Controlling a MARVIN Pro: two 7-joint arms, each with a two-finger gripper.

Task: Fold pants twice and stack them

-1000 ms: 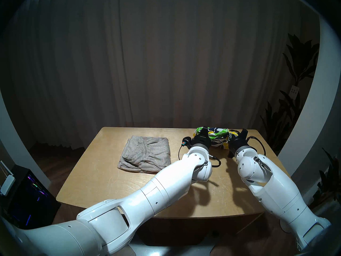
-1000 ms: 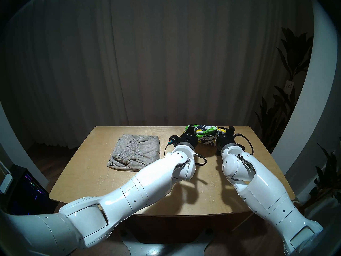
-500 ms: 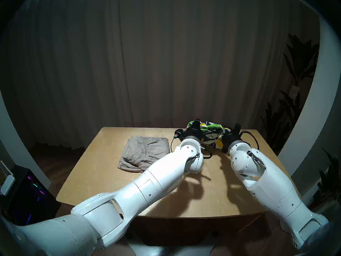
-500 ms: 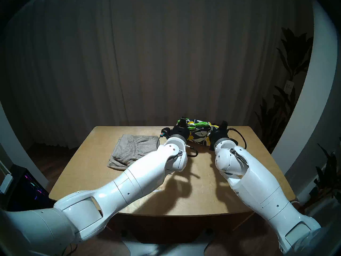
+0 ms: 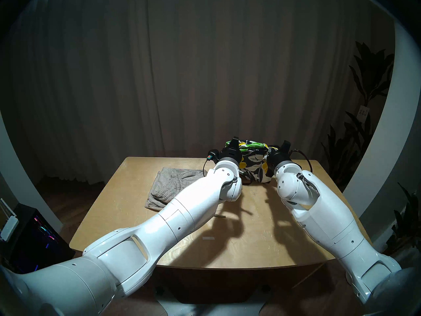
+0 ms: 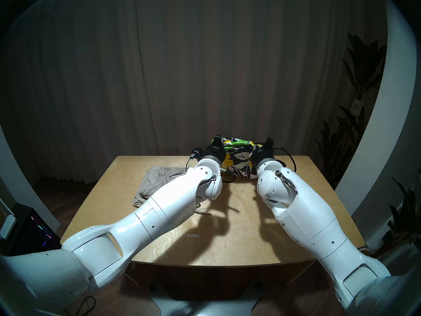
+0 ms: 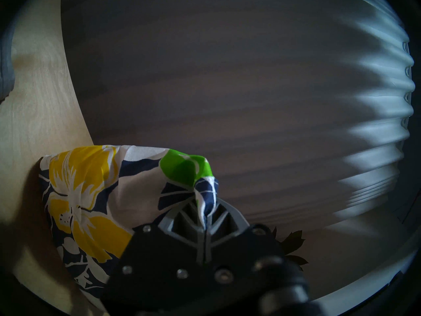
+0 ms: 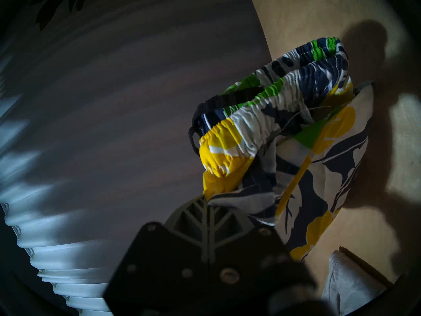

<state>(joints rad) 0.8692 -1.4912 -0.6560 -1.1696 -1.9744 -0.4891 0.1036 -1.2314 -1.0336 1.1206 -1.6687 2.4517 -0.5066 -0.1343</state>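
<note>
Near table edge: The bare front of the wooden table [image 5: 127, 217] is crossed by both white arms and their shadows; a small pale strip [image 5: 208, 238] is seen lying on it, much nearer than the grippers.
Grey pants: The folded light grey-beige pants [image 5: 168, 183] are laid flat on the table, below and to the left of the left gripper, partly hidden by the left forearm.
Left gripper: The left gripper [image 7: 204, 214] is held level above the far part of the table, its jaws pressed together on a bunched corner of the floral shorts [image 5: 252, 165].
Right gripper: The right gripper [image 8: 208, 200] is likewise clamped tight on the other end of the shorts, by the gathered waistband and black drawstring [image 8: 227, 97].
Floral shorts: The navy, white, green and yellow garment is stretched between the two grippers and hangs below them; its lower edge is seen at the tabletop, though contact cannot be judged.
Background: Beyond the grippers a pleated curtain [image 5: 205, 80] is drawn across the room, with dark plants [image 5: 364, 92] far to the right.
</note>
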